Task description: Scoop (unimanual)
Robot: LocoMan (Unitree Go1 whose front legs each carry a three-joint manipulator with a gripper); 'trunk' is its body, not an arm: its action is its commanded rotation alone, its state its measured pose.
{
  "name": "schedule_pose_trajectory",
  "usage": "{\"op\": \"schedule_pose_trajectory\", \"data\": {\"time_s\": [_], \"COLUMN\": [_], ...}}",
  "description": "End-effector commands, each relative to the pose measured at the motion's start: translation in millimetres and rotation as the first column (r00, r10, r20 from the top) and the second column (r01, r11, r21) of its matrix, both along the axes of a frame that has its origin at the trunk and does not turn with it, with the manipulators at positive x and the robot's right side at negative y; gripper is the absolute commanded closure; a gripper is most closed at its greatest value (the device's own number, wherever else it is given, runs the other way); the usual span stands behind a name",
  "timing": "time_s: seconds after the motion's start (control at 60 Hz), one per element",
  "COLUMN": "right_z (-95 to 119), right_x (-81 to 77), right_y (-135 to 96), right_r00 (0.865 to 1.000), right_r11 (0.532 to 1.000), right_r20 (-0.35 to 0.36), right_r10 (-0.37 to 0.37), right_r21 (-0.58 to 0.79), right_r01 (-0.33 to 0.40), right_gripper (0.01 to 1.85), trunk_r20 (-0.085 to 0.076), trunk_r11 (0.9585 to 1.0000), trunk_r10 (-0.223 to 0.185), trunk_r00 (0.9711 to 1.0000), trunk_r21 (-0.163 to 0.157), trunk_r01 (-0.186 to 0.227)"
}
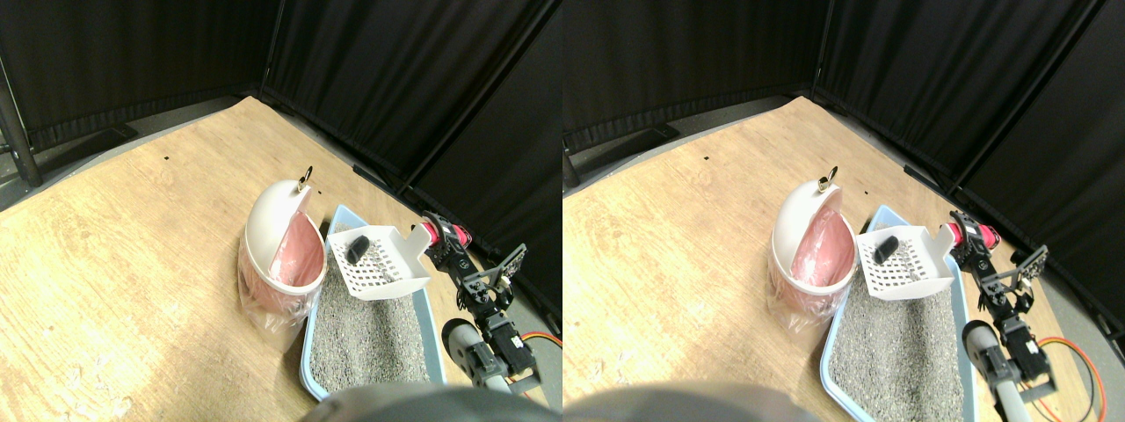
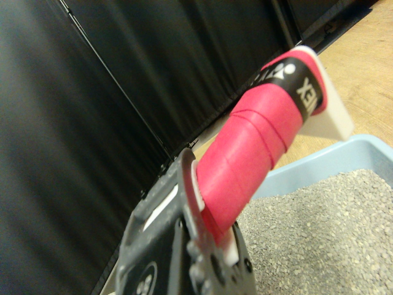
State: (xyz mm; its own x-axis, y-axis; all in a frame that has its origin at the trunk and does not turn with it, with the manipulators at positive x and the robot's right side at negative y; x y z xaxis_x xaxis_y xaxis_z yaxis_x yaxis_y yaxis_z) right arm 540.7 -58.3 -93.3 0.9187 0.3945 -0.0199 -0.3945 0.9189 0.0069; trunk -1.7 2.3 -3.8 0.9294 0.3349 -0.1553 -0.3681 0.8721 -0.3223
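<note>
While the jaw gap itself stays hidden in the stereo view, the wrist view shows the right end effector [image 1: 444, 237] clamped on the scoop's red-wrapped handle [image 2: 252, 153]. White slotted scoop [image 1: 378, 262] is lifted over the far end of the blue litter tray [image 1: 309, 347], tilted, its edge just beside the pink-lined white bin [image 1: 279, 239]. Dark lump [image 1: 356, 248] sits in the scoop with some grey grains; what it's made of is hard to tell. Grey litter [image 1: 365, 338] fills the tray, whose near end is cut off at the frame bottom. Bin stands in a clear bag on the wooden floor [image 1: 132, 255]. Black curtains [image 1: 395, 70] close off the back and right. Arm servos and an orange cable [image 1: 543, 338] crowd the tray's right side.
</note>
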Motion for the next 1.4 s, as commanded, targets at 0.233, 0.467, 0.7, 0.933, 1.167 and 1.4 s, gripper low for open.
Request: {"op": "schedule_pose_trajectory", "data": {"time_s": [0.233, 0.467, 0.7, 0.933, 1.167, 1.4], "right_z": [4, 7, 17, 28, 38, 44], "right_x": [7.1, 8.9, 8.5, 12.2, 10.4, 8.1], "right_y": [12, 27, 38, 43, 47, 53], "right_r00": [0.997, 0.991, 0.978, 0.97, 0.969, 0.964], "right_r11": [0.998, 0.983, 0.956, 0.931, 0.908, 0.902], "right_r20": [0.054, 0.089, 0.141, 0.172, 0.192, 0.203], "right_r10": [0.058, 0.104, 0.151, 0.171, 0.157, 0.169], "right_r21": [-0.021, -0.159, -0.274, -0.352, -0.414, -0.425], "right_r01": [-0.057, -0.089, -0.108, -0.101, -0.065, -0.069], "right_gripper": [1.8, 1.8, 1.8, 1.8, 1.62, 1.53], "trunk_r20": [-0.001, 0.002, 0.007, 0.013, 0.01, 0.018], "trunk_r11": [0.9989, 0.9984, 0.9982, 0.9981, 0.9981, 0.9979], "trunk_r10": [0.047, 0.056, 0.059, 0.061, 0.061, 0.064], "trunk_r00": [0.9989, 0.9984, 0.9982, 0.9981, 0.9981, 0.9978], "trunk_r21": [-0.001, -0.008, -0.011, -0.011, -0.012, -0.014], "trunk_r01": [-0.047, -0.056, -0.059, -0.06, -0.061, -0.064]}}
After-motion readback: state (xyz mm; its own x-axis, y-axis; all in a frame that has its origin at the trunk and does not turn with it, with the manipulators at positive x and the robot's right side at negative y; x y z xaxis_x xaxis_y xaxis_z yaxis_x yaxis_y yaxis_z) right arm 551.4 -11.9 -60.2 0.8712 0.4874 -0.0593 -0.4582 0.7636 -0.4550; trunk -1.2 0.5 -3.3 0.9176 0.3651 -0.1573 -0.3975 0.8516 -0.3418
